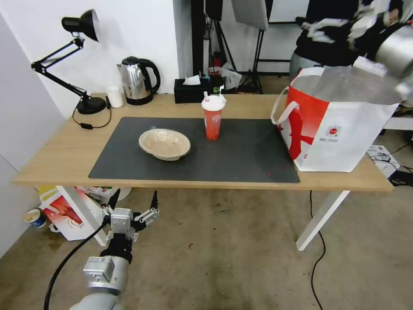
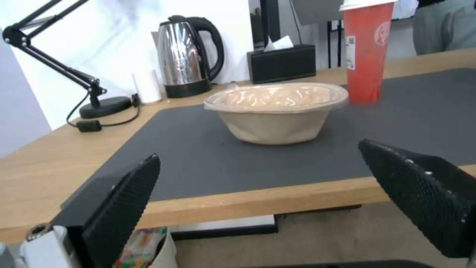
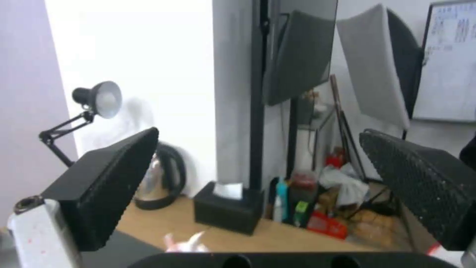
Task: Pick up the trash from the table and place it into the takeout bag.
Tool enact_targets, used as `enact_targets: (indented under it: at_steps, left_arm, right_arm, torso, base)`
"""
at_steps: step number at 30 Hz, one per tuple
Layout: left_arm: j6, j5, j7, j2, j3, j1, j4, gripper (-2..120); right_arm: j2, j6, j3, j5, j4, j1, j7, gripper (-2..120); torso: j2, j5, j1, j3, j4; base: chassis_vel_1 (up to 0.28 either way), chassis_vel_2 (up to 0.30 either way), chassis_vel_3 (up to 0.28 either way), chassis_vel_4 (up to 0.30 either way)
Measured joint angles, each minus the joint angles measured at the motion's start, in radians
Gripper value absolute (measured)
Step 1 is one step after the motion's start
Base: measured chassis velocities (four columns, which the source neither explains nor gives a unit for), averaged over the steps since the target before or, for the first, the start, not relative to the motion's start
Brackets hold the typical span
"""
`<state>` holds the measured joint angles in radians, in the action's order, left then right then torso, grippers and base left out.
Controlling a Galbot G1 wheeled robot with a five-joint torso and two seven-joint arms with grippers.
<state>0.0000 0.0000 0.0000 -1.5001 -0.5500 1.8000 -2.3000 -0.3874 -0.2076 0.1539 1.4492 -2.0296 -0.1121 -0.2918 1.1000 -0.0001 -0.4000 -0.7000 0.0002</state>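
Beige bowl [image 1: 164, 144] and upright red cup [image 1: 213, 116] on table [image 1: 56, 155], open takeout bag [image 1: 340, 129] rightward.

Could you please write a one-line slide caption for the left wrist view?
Open left gripper faces the beige paper bowl and red drink cup on the table.

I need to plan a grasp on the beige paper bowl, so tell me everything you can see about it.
The beige paper bowl is shallow and round, apparently of pressed paper pulp, with a wide, slightly wavy flared rim and sloping sides narrowing to a smaller base. Its inside looks shiny, as if covered by clear film or lined, with faint orange residue. It stands upright on the dark grey mat, left of the red drink cup and apart from it. Nothing else touches it.
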Motion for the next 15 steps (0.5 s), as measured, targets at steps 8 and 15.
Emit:
enact_targets:
  at_steps: [8,15]
  left_arm:
    - [0.000,0.000,0.000,0.000,0.000,0.000,0.000,100]
    - [0.000,0.000,0.000,0.000,0.000,0.000,0.000,100]
  right_arm:
    - [-0.030,0.066,-0.167,-0.129,-0.188,-0.288,-0.196,100]
    - [-0.094,0.186,-0.303,-0.415,-0.272,-0.539,-0.319,100]
  torso:
    - [0.000,-0.0002,0.000,0.000,-0.0004]
    - [0.000,0.0000,0.000,0.000,0.0001]
  base:
    - [0.000,0.000,0.000,0.000]
    - [0.000,0.000,0.000,0.000]
